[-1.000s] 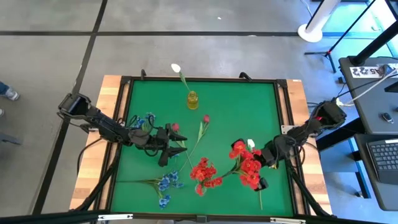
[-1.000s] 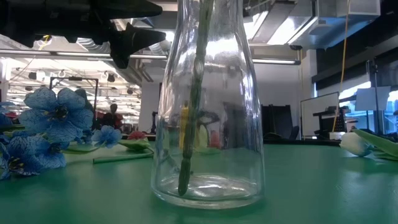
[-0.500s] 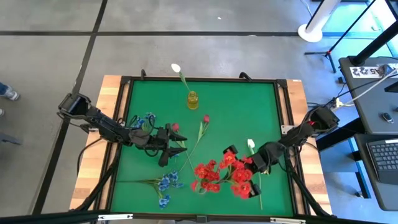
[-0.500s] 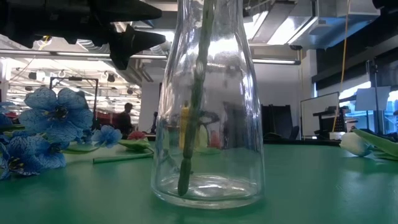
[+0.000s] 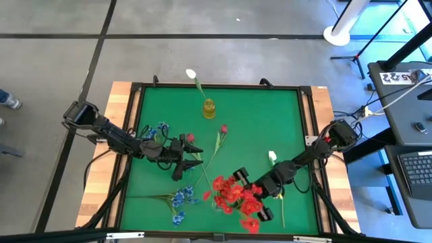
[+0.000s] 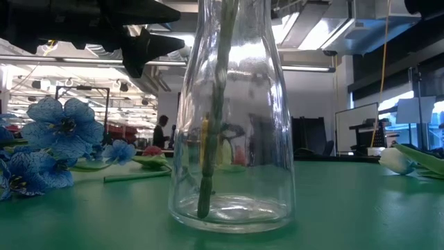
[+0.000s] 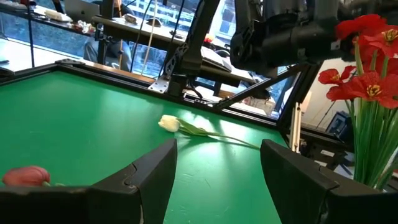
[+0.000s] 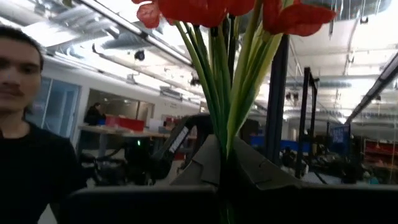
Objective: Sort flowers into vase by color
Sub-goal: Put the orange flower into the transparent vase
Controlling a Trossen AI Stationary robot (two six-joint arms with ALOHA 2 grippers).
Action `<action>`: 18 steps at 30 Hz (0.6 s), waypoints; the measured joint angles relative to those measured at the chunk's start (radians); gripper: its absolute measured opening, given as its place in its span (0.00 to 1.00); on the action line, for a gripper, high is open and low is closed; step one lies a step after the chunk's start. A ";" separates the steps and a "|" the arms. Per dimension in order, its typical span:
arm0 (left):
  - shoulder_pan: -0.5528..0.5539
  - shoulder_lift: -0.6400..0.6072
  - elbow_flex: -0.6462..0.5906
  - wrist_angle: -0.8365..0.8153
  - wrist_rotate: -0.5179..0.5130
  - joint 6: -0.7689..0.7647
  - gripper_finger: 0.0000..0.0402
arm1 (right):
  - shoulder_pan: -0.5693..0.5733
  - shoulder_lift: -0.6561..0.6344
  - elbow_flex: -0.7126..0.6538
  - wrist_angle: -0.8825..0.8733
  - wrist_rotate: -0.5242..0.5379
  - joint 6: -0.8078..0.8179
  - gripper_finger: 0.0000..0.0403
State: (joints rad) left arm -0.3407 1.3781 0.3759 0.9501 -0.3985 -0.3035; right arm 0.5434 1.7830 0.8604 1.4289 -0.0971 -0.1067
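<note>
A clear glass vase [image 5: 209, 108] stands at the table's near middle and fills the low view [image 6: 232, 118], with one green stem in it that ends in red flowers. My right gripper [image 5: 251, 196] is over the near middle, shut on a bunch of red flowers [image 5: 237, 194]. My left gripper [image 5: 183, 158] hovers open, left of centre, beside a red bud [image 5: 190, 137]. Another red bud [image 5: 223, 128], blue clusters [image 5: 179, 199] [image 5: 158, 131] and a white bud [image 5: 272, 156] lie flat on the green mat. My right gripper [image 8: 225, 180] pinches the red flowers' gathered green stems [image 8: 224, 140] between its two fingers, several stems together. The blooms [image 8: 205, 9] stand upright above the fingers. Lower stem ends are hidden behind the gripper.
A raised dark frame [image 5: 304, 135] runs round the green mat. The white bud's long stem [image 5: 281, 206] lies just right of my right gripper. In the left wrist view the white bud [image 7: 169, 123] lies ahead on open mat. A person [image 8: 25, 124] stands beyond the table.
My right gripper has moved toward the table's left and near edges, carrying the red bunch with it, away from the white bud and close to the red cluster at the near middle. My left gripper has kept still.
</note>
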 joint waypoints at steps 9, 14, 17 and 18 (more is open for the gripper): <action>0.000 0.000 0.000 -0.014 0.000 0.000 0.57 | -0.009 0.000 0.000 -0.171 0.104 -0.019 0.03; 0.000 0.000 0.000 -0.024 0.000 -0.001 0.57 | -0.023 0.000 0.000 -0.224 0.091 0.039 0.04; 0.000 0.000 0.000 -0.025 0.000 -0.001 0.57 | -0.029 0.000 0.000 -0.270 0.084 0.080 0.11; 0.000 0.000 0.000 -0.025 0.000 -0.001 0.57 | -0.029 0.000 0.000 -0.291 0.074 0.102 0.14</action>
State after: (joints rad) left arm -0.3407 1.3783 0.3759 0.9253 -0.3985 -0.3042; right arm 0.5144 1.7826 0.8600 1.1375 -0.0228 -0.0049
